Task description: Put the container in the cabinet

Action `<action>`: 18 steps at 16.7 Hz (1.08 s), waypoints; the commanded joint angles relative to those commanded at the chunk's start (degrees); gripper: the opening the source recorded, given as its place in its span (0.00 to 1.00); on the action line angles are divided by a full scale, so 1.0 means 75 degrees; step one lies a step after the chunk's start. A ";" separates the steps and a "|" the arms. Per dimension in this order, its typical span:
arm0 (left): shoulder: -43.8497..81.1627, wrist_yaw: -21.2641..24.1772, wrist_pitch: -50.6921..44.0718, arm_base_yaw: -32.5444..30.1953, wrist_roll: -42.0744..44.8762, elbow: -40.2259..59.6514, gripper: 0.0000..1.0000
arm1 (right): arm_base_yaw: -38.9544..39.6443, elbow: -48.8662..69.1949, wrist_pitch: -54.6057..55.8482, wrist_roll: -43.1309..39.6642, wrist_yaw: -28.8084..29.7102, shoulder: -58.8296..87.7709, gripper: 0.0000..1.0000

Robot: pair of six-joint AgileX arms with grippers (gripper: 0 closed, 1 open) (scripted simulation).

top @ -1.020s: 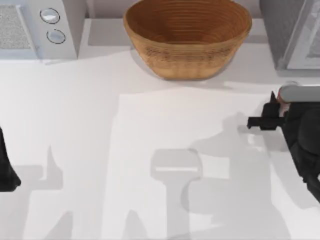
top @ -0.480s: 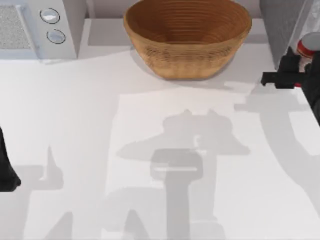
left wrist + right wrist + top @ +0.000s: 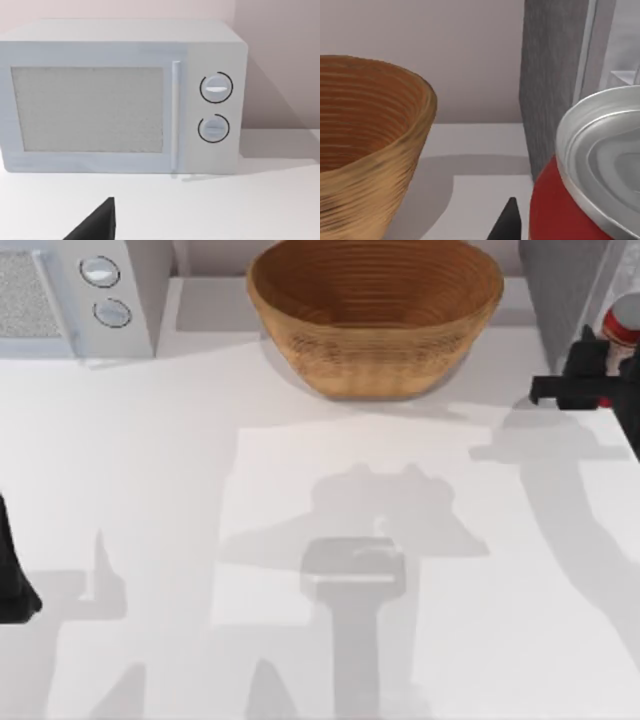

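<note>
Right gripper (image 3: 600, 375): clamped on container (image 3: 622, 320), cabinet (image 3: 565, 290) directly ahead. Left gripper (image 3: 15, 585): parked, finger state indeterminate.

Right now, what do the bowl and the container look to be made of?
The bowl looks like woven wicker or rattan: brown, matte, with coiled horizontal ridges. The container looks like a metal tin: a glossy red body under a shiny silver lid with stamped concentric rings. As this is rendered, both are guesses.

We see a smooth white table (image 3: 150, 490) crossed by soft grey shadows, backed by a plain pale pinkish wall (image 3: 470, 50).
</note>
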 joint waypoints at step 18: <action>0.0000 0.0000 0.0000 0.0000 0.0000 0.0000 1.00 | -0.1885 -0.3598 -0.4246 -0.0552 -0.1945 -0.9745 0.00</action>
